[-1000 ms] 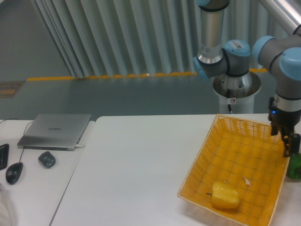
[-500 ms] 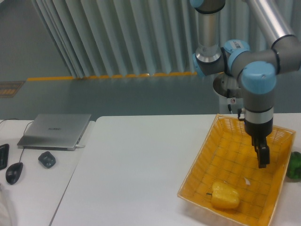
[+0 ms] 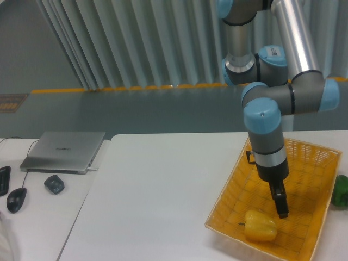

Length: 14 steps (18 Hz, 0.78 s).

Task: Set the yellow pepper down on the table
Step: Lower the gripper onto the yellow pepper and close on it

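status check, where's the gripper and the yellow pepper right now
Gripper over the basket, well above and to the right of the yellow pepper, holding nothing; jaw state unclear. Pepper lies in basket's near corner. Nothing blocking the grasp.

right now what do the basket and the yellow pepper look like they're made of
The basket looks like woven wicker or plastic in matte yellow; a lattice weave shows on its walls and floor. The yellow pepper looks smooth, lobed and waxy, with a short dark stem; real or plastic can't be told.

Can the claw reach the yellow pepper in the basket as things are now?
Probably yes. The claw hangs well above and to the right of the yellow pepper, which lies uncovered in the yellow wicker basket, with nothing between them.
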{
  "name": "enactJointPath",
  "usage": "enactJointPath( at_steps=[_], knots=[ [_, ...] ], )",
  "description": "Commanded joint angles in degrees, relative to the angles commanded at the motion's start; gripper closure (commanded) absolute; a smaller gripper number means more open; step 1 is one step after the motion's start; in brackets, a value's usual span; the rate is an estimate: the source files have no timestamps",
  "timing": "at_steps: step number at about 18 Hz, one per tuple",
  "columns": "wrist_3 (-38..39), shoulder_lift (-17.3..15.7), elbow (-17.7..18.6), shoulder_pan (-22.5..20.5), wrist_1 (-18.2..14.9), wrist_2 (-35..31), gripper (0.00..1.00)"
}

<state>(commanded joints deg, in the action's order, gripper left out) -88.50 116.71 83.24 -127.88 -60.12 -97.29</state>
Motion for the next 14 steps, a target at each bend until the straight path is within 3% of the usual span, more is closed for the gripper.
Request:
enactJointPath(
  at_steps=[6, 14],
  knots=[
    [0.1, 3.2, -2.7, 1.8, 0.0, -1.2, 0.00],
    [0.7, 4.5, -2.8, 3.4, 0.0, -4.3, 0.00]
  ],
)
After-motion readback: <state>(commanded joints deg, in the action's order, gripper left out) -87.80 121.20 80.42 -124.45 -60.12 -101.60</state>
